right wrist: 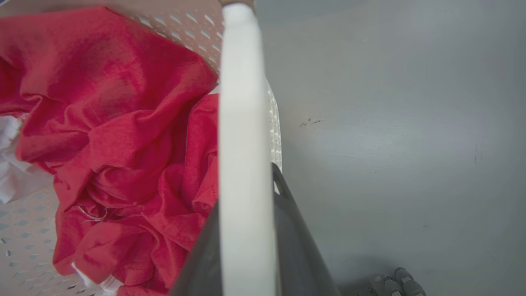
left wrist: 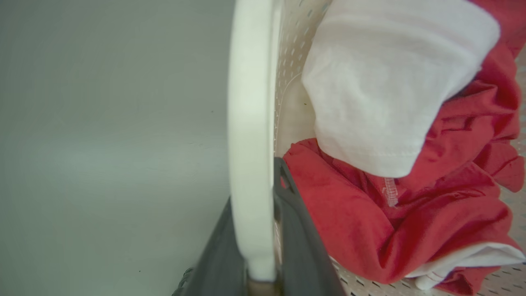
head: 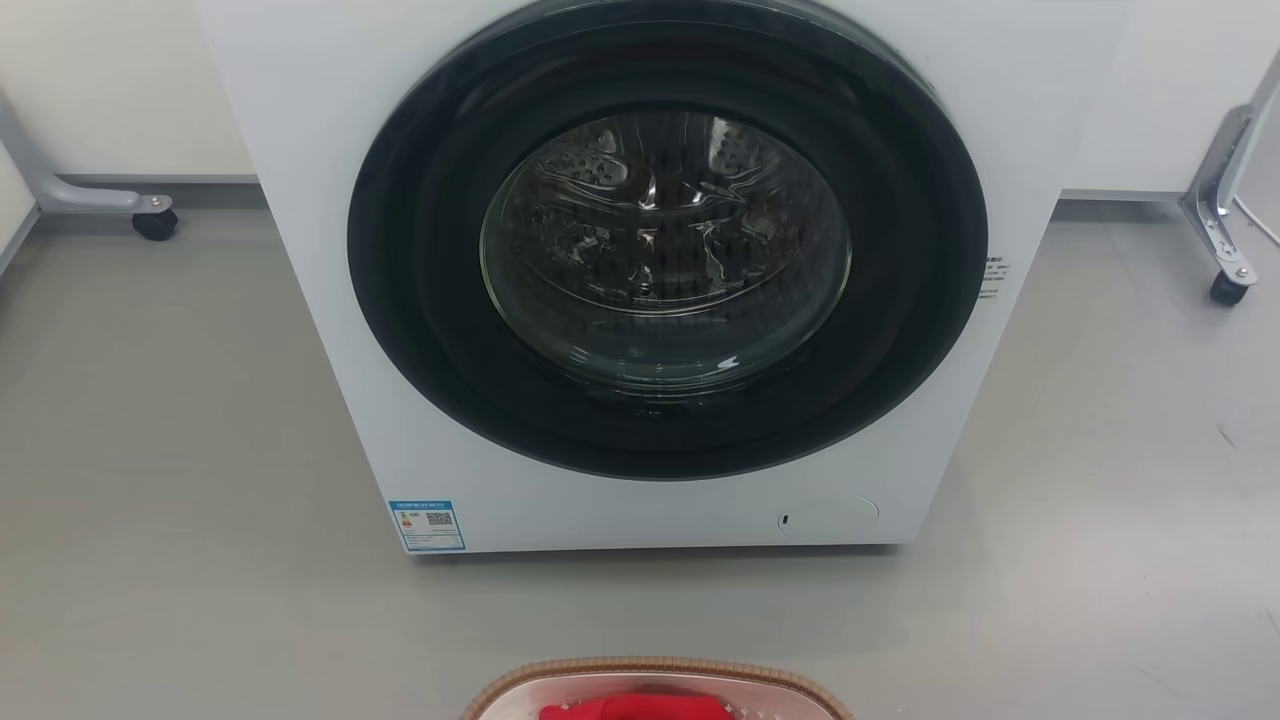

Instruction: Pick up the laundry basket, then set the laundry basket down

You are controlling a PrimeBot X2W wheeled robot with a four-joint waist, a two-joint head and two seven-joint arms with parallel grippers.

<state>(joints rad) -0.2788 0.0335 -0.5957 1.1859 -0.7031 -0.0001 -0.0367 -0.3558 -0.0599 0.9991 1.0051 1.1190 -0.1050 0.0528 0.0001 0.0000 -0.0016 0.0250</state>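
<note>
The laundry basket [head: 640,664] sits low in front of the robot, on the near side of the washer [head: 640,280] and apart from it; the head view catches its far rim at the bottom edge, centred on the closed washer door. Grasp status: the left gripper [left wrist: 254,181] is closed around the left handle [left wrist: 250,123], with one dark finger [left wrist: 300,238] inside the basket wall and the other outside it. The right gripper [right wrist: 245,185] holds the right handle [right wrist: 242,102] in the same way, its fingers [right wrist: 296,238] set narrow against either face of the white bar. Judged from these views, the two-handed grasp is complete. Whether the basket is clear of the floor [head: 150,450] cannot be told, since no view shows its underside. The rest of the task appears to be outstanding: any lift not already made, the lowering, and the release of both handles. Condition of the basket: cream-white plastic walls pierced with rows of small slots, a brown woven-look band round the top, and smooth white handles that stand upright in the grasp. It carries a load: a crumpled red garment [left wrist: 370,222] fills much of the interior, and a white garment [left wrist: 390,82] lies on top of it towards the left handle. The load is soft and loose, so it is likely to shift if the basket is tilted. Both handles should be kept level.
</note>
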